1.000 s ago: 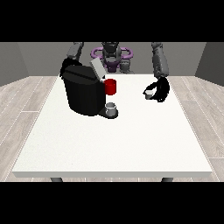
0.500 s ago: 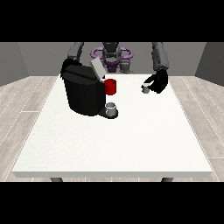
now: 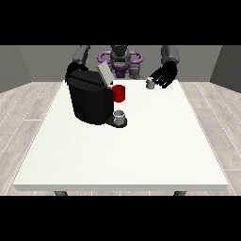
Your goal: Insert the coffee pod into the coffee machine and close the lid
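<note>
pod (image 3: 150,84) sits gripped in the fingers of the hand (image 3: 163,76) at the view's right, well right of the open-lidded machine (image 3: 90,96) on the bench (image 3: 141,150).

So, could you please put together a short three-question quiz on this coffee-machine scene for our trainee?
1. True or false: the grey lid of the bulky black coffee machine stands open.
2. Which hand is at the small grey coffee pod? A) the hand at the view's left B) the black hand at the view's right C) neither
3. Fill in: the small grey cup stands on the machine's tray, below a ____ part on its front.

Key: 1 true. 2 B; the pod is off the white table, at that hand's fingers. 3 red.
</note>
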`<action>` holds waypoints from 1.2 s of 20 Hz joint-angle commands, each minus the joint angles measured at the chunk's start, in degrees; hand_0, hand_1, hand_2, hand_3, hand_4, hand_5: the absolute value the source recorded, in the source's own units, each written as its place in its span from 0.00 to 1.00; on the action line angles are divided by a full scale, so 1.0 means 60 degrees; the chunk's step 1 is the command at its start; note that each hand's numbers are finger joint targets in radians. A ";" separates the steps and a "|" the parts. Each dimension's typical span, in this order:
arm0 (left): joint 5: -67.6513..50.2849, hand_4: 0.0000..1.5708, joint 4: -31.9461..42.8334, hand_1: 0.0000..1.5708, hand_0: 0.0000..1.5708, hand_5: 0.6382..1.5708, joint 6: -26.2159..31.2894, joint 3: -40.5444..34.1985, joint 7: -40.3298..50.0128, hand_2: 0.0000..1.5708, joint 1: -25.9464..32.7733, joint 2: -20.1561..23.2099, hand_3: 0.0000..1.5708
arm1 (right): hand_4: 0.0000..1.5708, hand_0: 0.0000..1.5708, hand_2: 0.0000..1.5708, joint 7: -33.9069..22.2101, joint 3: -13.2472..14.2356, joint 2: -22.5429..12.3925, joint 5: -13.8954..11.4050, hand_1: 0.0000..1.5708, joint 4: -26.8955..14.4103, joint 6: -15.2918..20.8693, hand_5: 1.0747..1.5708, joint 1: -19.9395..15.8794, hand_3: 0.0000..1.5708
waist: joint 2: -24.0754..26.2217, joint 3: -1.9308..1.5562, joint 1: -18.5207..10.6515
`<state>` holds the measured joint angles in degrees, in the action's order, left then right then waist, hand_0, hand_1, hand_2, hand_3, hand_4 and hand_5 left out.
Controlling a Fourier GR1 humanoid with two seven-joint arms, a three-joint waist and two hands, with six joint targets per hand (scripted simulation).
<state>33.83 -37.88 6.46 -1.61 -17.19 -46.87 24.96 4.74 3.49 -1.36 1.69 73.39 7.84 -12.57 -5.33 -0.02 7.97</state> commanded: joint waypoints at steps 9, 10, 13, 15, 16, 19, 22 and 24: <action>0.0155 0.33 -0.0036 0.68 0.68 1.00 -0.0262 -0.0634 0.1142 0.78 -0.1830 0.0244 0.78 | 0.32 0.00 0.00 0.0284 -0.0730 0.0218 -0.0023 0.00 0.0537 0.0060 1.00 -0.0300 0.00 | -0.0834 0.0003 0.1148; 0.0138 0.32 -0.0215 0.65 0.65 1.00 0.0329 -0.0448 0.1235 0.77 -0.1817 0.0140 0.78 | 0.31 0.00 0.00 -0.0122 -0.0235 0.0005 -0.0089 0.00 0.0296 0.0086 1.00 -0.0475 0.00 | -0.0401 0.0002 0.0789; -0.0067 0.32 -0.0115 0.77 0.77 1.00 0.0292 -0.0887 0.1502 0.80 -0.2456 0.0445 0.76 | 0.33 0.00 0.00 0.0100 -0.0095 -0.0310 0.0085 0.00 0.0338 -0.0333 1.00 -0.0711 0.00 | -0.0919 0.0000 0.1063; -0.0016 0.30 0.0025 0.79 0.79 1.00 0.0141 -0.0892 0.1882 0.80 -0.2570 0.0184 0.76 | 0.33 0.00 0.00 -0.0313 -0.0370 0.0035 -0.0204 0.00 0.0686 0.0195 1.00 -0.0861 0.00 | -0.0732 0.0002 0.1197; -0.0150 0.30 0.0215 0.80 0.80 1.00 0.0469 -0.1128 0.1840 0.82 -0.3151 0.0664 0.78 | 0.32 0.00 0.00 -0.0507 -0.0791 0.0214 -0.0142 0.00 0.0944 0.0359 1.00 -0.1016 0.00 | -0.1066 0.0003 0.1529; 0.0028 0.33 0.0055 0.80 0.80 1.00 0.0119 -0.0938 0.1681 0.84 -0.2839 0.0302 0.80 | 0.35 0.00 0.00 -0.0089 -0.0230 -0.0356 0.0023 0.00 0.0857 -0.0243 1.00 -0.0801 0.00 | -0.1105 0.0001 0.1561; 0.0138 0.33 0.0273 0.82 0.82 1.00 0.0155 -0.0972 0.1728 0.85 -0.3141 0.0468 0.80 | 0.29 0.00 0.00 -0.0519 -0.0629 0.0140 -0.0343 0.00 0.1218 0.0375 1.00 -0.0998 0.00 | -0.1274 0.0004 0.1688; 0.0218 0.32 0.0147 0.82 0.82 1.00 0.0350 -0.0942 0.1772 0.83 -0.3408 0.0715 0.78 | 0.33 0.00 0.00 -0.0298 -0.0046 -0.0380 -0.0026 0.00 0.0816 0.0028 1.00 -0.1266 0.00 | -0.1544 0.0001 0.1491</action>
<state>34.44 -37.25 8.07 -7.14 -6.86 -65.29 27.91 3.17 1.64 -2.26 0.93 78.51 8.36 -18.46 -12.59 -0.01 16.74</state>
